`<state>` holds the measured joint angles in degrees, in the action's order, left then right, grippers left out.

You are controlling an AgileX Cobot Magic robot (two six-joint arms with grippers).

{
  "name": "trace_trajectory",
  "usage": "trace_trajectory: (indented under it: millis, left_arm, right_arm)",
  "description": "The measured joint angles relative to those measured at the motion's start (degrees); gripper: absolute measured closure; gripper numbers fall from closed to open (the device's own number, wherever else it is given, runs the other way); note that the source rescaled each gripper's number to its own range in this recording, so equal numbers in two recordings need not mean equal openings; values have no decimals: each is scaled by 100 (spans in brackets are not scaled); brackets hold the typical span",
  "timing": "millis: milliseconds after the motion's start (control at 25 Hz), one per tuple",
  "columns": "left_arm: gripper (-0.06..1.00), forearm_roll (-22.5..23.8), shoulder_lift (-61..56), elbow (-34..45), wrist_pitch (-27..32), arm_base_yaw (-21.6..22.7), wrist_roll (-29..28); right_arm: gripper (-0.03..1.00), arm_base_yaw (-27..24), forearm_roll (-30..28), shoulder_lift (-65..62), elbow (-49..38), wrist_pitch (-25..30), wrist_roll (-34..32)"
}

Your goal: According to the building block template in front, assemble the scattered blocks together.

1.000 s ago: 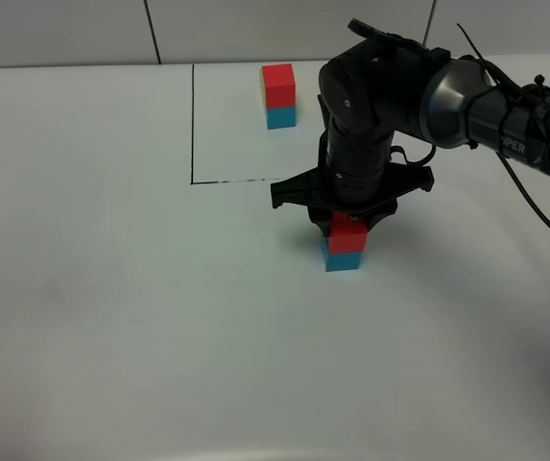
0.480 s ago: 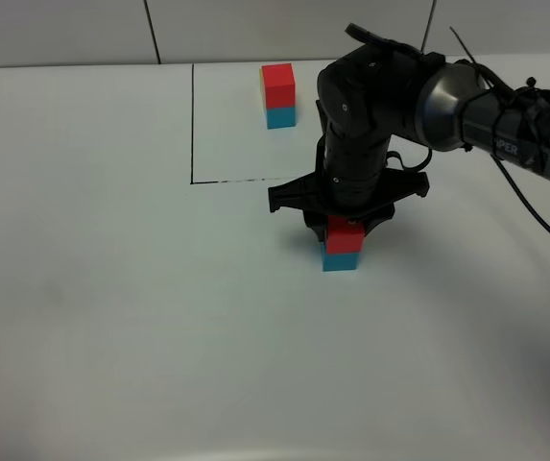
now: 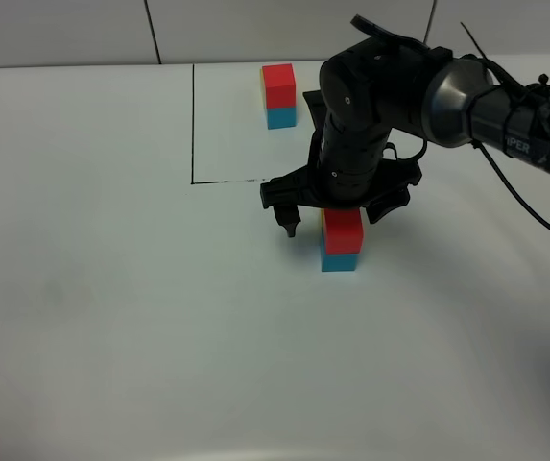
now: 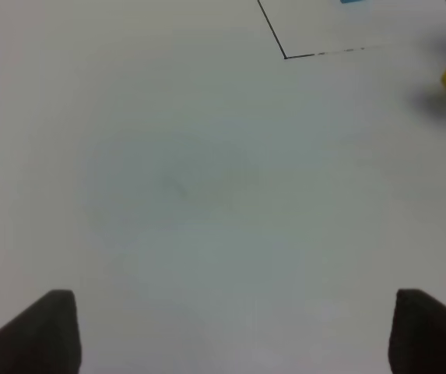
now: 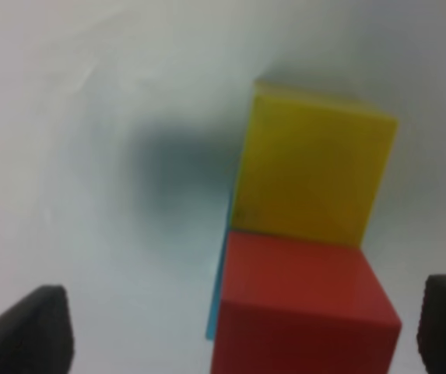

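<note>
The red cube (image 3: pixel 343 231) sits on the cyan-blue cube (image 3: pixel 340 260) just in front of the black-line rectangle (image 3: pixel 192 125). My right gripper (image 3: pixel 340 219) hangs over this stack, open, one finger on each side of the red cube and clear of it. The right wrist view shows the yellow cube (image 5: pixel 312 171) on the table, tight against the red cube (image 5: pixel 300 308), with a sliver of cyan-blue cube (image 5: pixel 219 288) below. The template (image 3: pixel 278 96) stands inside the rectangle at the back. My left gripper (image 4: pixel 238 335) is open over bare table.
The white table (image 3: pixel 111 317) stretches wide to the left and front of the stack. The right arm's dark body (image 3: pixel 380 96) leans in from the right, with cables trailing behind it. A tiled wall runs along the back edge.
My right gripper has opened and let go of the red cube, which stays on the cyan-blue cube. The left gripper has not moved.
</note>
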<state>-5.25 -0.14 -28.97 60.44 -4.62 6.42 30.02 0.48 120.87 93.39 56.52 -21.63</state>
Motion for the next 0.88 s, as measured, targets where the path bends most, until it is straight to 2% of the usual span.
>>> trace_trajectory:
  millis: [320, 600, 880]
  left_arm:
    - [5, 0, 0, 0, 0, 0, 0]
    - [5, 0, 0, 0, 0, 0, 0]
    - [5, 0, 0, 0, 0, 0, 0]
  right_arm:
    - [17, -127, -173, -572, -11, 200, 114]
    - [17, -869, 24, -1081, -412, 367, 861]
    - [17, -1489, 152, -2316, -1563, -104, 1431]
